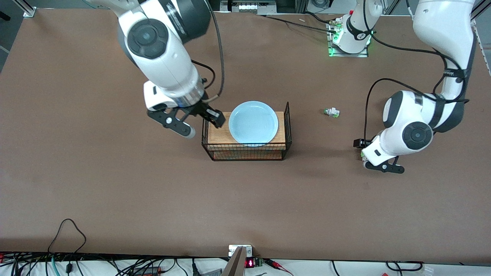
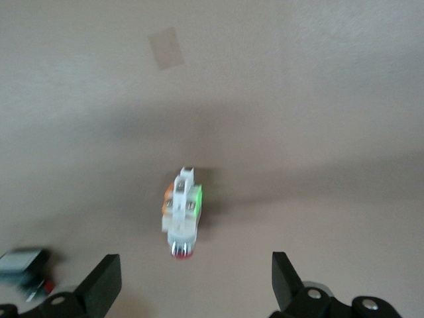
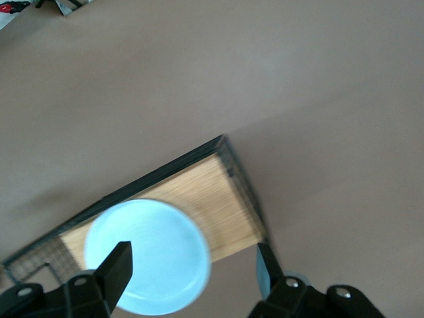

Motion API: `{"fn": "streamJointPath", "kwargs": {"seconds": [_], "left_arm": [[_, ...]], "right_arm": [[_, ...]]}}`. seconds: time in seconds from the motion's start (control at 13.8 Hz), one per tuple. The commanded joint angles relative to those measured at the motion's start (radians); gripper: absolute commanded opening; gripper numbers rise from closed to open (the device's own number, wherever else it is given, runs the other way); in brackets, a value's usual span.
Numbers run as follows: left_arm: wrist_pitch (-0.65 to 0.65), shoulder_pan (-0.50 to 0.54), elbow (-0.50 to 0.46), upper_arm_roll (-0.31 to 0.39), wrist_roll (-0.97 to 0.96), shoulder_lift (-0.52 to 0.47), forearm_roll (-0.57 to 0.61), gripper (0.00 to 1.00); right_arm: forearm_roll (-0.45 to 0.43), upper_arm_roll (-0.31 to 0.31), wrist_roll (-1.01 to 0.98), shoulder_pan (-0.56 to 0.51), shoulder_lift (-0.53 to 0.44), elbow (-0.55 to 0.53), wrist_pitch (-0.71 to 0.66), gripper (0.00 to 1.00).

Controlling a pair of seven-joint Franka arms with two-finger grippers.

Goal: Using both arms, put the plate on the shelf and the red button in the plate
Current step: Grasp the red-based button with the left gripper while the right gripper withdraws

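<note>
The pale blue plate (image 1: 253,122) lies flat in the black wire basket (image 1: 245,153) on its wooden floor. It also shows in the right wrist view (image 3: 149,255). My right gripper (image 1: 196,122) is open and empty, over the basket's end toward the right arm's end of the table; in its wrist view (image 3: 192,257) the plate's edge lies between the fingers. The red button (image 2: 181,213), white with a green mark and a red cap, lies on the table. My left gripper (image 2: 195,264) is open and well above the table, not yet around the button. The left hand (image 1: 378,155) hides the button in the front view.
A similar white piece with a green and silver end (image 1: 332,112) lies on the table between the basket and the left arm. A dark piece with a pale face (image 2: 23,265) lies beside one left finger. Cables run along the table edge nearest the front camera.
</note>
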Motion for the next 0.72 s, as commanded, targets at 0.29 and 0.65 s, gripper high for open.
{"fn": "streamJointPath", "kwargs": {"seconds": [0.29, 0.65], "left_arm": [[0.272, 0.037, -0.100, 0.003, 0.034, 0.076, 0.030, 0.99], [0.249, 0.042, -0.098, 0.004, 0.091, 0.087, 0.030, 0.26]], "right_arm": [[-0.084, -0.088, -0.535, -0.089, -0.082, -0.013, -0.122, 0.85], [-0.081, -0.188, -0.968, -0.241, -0.082, -0.013, -0.178, 0.85]]}}
